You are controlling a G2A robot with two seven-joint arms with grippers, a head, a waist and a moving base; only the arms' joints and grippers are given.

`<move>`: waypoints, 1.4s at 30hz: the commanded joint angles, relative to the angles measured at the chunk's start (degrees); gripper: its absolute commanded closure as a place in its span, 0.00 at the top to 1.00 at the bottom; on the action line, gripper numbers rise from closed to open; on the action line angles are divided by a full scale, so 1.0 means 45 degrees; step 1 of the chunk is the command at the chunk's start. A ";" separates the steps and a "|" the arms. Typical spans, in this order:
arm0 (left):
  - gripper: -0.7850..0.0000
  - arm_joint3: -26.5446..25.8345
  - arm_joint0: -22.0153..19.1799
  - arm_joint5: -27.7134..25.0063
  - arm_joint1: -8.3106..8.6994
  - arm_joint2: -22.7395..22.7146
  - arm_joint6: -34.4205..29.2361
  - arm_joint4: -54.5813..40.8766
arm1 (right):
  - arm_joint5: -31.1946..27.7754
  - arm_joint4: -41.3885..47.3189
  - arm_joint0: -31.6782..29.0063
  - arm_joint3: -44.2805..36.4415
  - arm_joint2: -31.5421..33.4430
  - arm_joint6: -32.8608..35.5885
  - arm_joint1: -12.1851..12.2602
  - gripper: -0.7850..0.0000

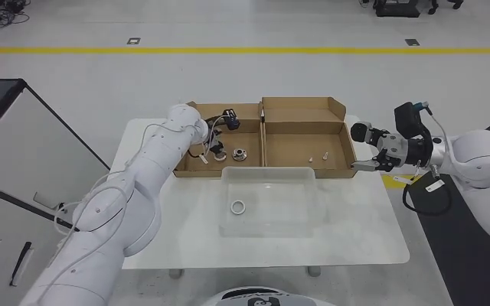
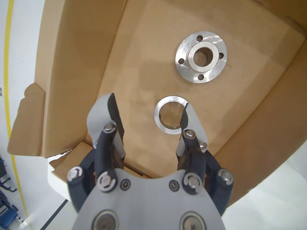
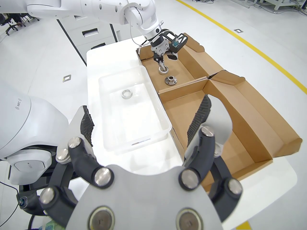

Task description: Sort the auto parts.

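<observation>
My left gripper (image 2: 148, 107) is open, low inside the left cardboard box (image 2: 79, 56). A plain metal ring (image 2: 168, 114) lies on the box floor between its fingers, its rim right at one fingertip (image 2: 185, 117). A round metal flange (image 2: 201, 56) with bolt holes lies just beyond it. In the top view the left gripper (image 1: 211, 149) is beside the flange (image 1: 240, 154). My right gripper (image 1: 365, 148) is open and holds nothing, off the right end of the right box (image 1: 295, 145). From the right wrist, the right gripper (image 3: 146, 111) faces the table.
A clear plastic tray (image 1: 268, 174) stands in front of the boxes with one metal ring (image 1: 238, 206) in it. Two small metal parts (image 1: 318, 157) lie in the right box. Upright box flaps (image 1: 300, 105) rise at the back. Bare table (image 1: 360, 222) lies to the right.
</observation>
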 commanded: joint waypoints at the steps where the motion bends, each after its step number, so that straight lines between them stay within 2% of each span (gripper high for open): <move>1: 1.00 0.0078 -0.0018 -0.0059 0.0019 -0.0030 0.0021 0.0010 | 0.0000 0.0000 0.0000 0.0000 0.0000 0.0000 0.0000 1.00; 6: 1.00 0.0173 -0.0103 -0.0121 0.0113 -0.0203 0.0392 -0.0080 | 0.0000 0.0000 0.0000 0.0000 0.0000 0.0000 0.0000 1.00; 12: 1.00 -0.0171 -0.0396 -0.0808 0.0345 -0.0577 0.1065 -0.0430 | 0.0000 0.0000 0.0000 0.0000 0.0000 0.0000 0.0000 1.00; 17: 1.00 -0.0971 -0.0636 -0.1591 0.0647 -0.0915 0.1271 -0.0637 | 0.0000 0.0000 0.0000 0.0000 0.0000 0.0000 0.0000 1.00; 22: 1.00 -0.2376 -0.0546 -0.2533 0.1043 -0.1432 0.0639 -0.1342 | 0.0000 0.0000 0.0000 0.0000 0.0000 0.0000 0.0000 1.00; 26: 1.00 -0.4170 -0.0003 -0.2712 0.1479 -0.1969 -0.0542 -0.2165 | 0.0000 0.0000 0.0000 0.0000 0.0000 0.0000 0.0000 1.00; 29: 1.00 -0.5987 0.0760 -0.2528 0.1925 -0.2507 -0.1805 -0.2996 | 0.0000 0.0000 0.0000 0.0000 0.0000 0.0000 0.0000 1.00; 32: 1.00 -0.8255 0.1762 -0.1893 0.2484 -0.3265 -0.3393 -0.3956 | 0.0000 0.0000 0.0000 0.0000 0.0000 0.0000 0.0000 1.00; 39: 1.00 -1.4408 0.4579 0.0412 0.3771 -0.5508 -0.7552 -0.6458 | 0.0000 0.0000 0.0000 0.0000 0.0000 0.0000 0.0000 1.00; 42: 1.00 -1.4651 0.4697 0.0524 0.3817 -0.5610 -0.7700 -0.6583 | 0.0000 0.0000 0.0000 0.0000 0.0000 0.0000 0.0000 1.00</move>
